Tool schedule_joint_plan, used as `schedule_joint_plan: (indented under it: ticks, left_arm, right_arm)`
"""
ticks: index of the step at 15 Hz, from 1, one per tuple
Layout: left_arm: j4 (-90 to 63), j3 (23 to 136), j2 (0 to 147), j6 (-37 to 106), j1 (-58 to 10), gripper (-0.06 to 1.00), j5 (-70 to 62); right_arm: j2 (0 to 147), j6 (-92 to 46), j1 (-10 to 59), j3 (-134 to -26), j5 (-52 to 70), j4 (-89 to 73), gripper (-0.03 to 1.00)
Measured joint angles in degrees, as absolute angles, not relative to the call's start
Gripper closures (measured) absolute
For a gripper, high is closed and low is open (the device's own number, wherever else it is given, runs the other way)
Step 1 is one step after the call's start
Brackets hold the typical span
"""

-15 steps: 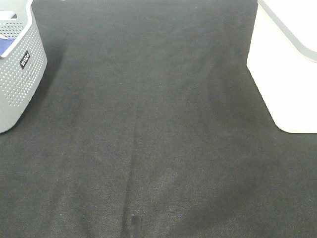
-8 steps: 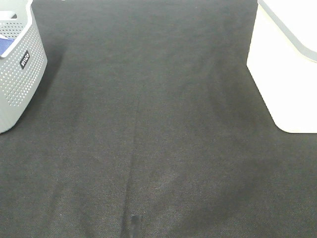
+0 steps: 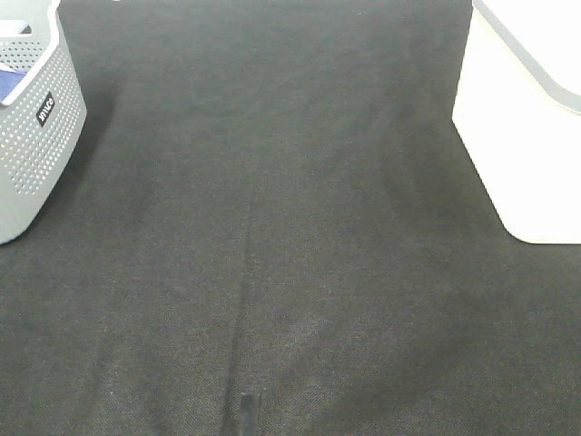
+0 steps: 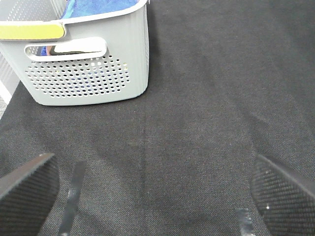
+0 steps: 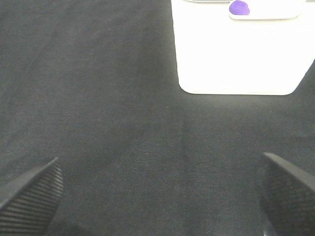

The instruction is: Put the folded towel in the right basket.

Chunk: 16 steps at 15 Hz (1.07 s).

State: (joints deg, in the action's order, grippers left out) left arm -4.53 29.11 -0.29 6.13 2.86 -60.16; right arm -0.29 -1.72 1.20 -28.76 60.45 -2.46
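Observation:
A blue towel point(image 4: 98, 6) lies inside the grey perforated left basket point(image 4: 88, 73), which stands at the far left in the high view point(image 3: 32, 136); a bit of blue point(image 3: 9, 84) shows there too. The white right basket point(image 3: 517, 136) stands at the far right and has a purple spot point(image 5: 239, 8) on its rim in the right wrist view point(image 5: 236, 54). My left gripper point(image 4: 155, 196) is open and empty, short of the grey basket. My right gripper point(image 5: 157, 196) is open and empty, short of the white basket. Neither gripper shows in the high view.
A black cloth point(image 3: 272, 227) covers the table between the two baskets. Thin strips of tape point(image 4: 71, 196) lie on it near my left gripper. A small dark mark point(image 3: 245, 413) sits at the front edge in the high view.

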Motion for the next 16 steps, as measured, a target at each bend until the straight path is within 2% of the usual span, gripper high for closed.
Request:
schedule_joint_plan:
  ticks: [16]
  left_arm:
    - [-4.53, 29.11, -0.29, 6.13, 2.86, -0.05, -60.16]
  right_arm:
    - [-0.29, -1.83, 1.2, -28.76, 60.45, -2.69, -0.01]
